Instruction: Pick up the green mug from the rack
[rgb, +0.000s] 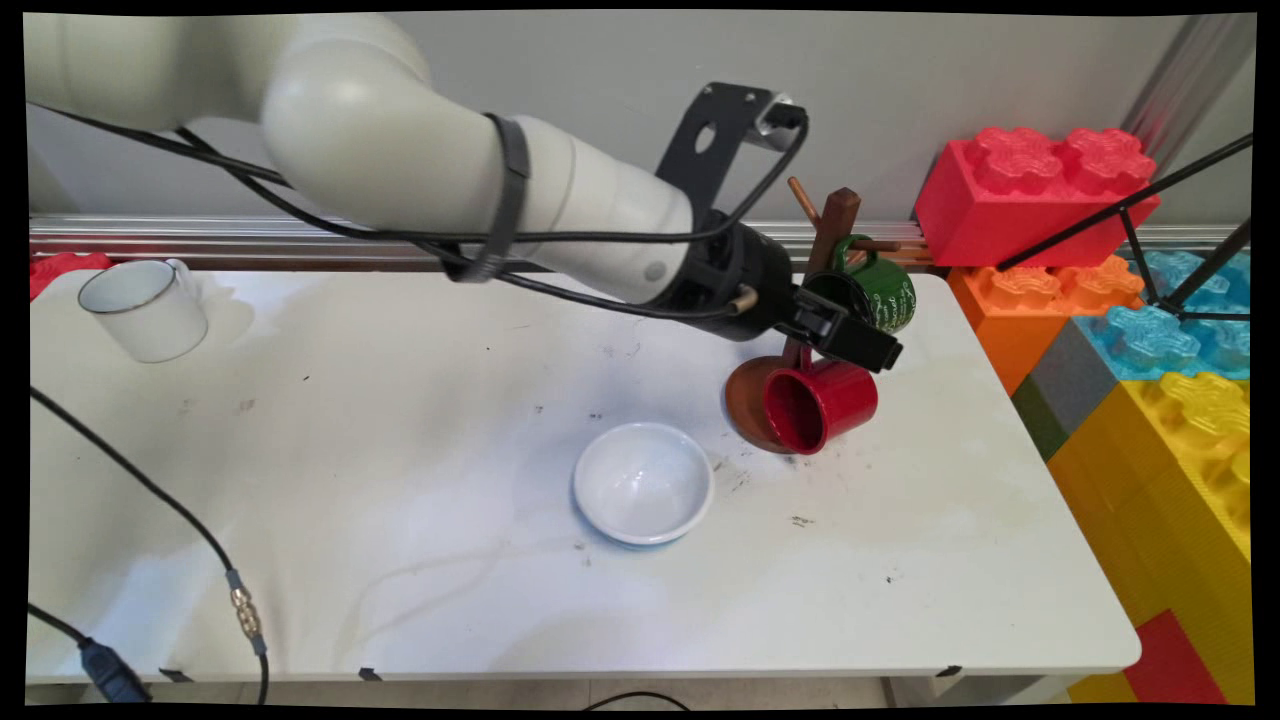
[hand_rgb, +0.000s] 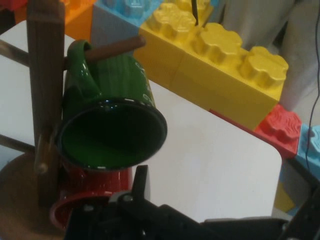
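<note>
Red mug (rgb: 822, 405) hangs just under the gripper (rgb: 868, 350), green mug (hand_rgb: 110, 125) right above it on the wooden mug tree (hand_rgb: 45, 95). The gripper's open, not pinching anything.

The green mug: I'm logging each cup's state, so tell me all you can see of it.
The green mug is glossy dark green with a black rim, enamel by its look, and appears empty. It hangs by its handle on a peg of the wooden mug tree, tilted mouth-down, above the red mug. The gripper is close beneath it.

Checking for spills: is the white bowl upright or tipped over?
Upright: the white bowl sits on the table, its opening facing up, nothing visible inside.
</note>
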